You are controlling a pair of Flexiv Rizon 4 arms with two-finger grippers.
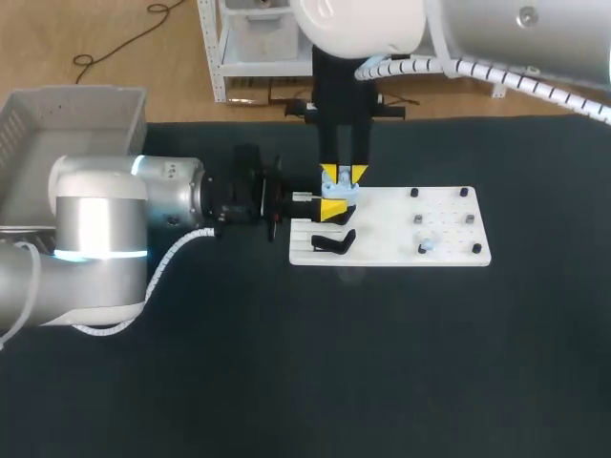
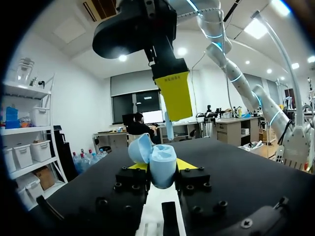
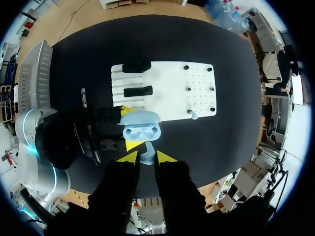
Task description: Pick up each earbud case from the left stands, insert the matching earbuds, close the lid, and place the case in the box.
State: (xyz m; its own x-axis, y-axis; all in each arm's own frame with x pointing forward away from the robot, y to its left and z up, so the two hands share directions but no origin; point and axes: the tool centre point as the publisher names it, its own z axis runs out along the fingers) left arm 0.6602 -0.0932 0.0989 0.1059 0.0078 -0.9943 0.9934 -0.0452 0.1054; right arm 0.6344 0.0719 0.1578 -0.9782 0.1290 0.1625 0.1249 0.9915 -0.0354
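The left jaws are gripping the open, empty case while the right jaws are pinching an earbud above it.

Three cameras converge on one open earbud case at the table.

The head camera looks down from high behind the robot. The left wrist camera sits low, facing level across the table, the case close before it in the left hand. The right wrist camera faces straight down from higher up, taking in most of the table. All three share the case and the white stand board; both wrist views share the earbud pinched in the right hand.
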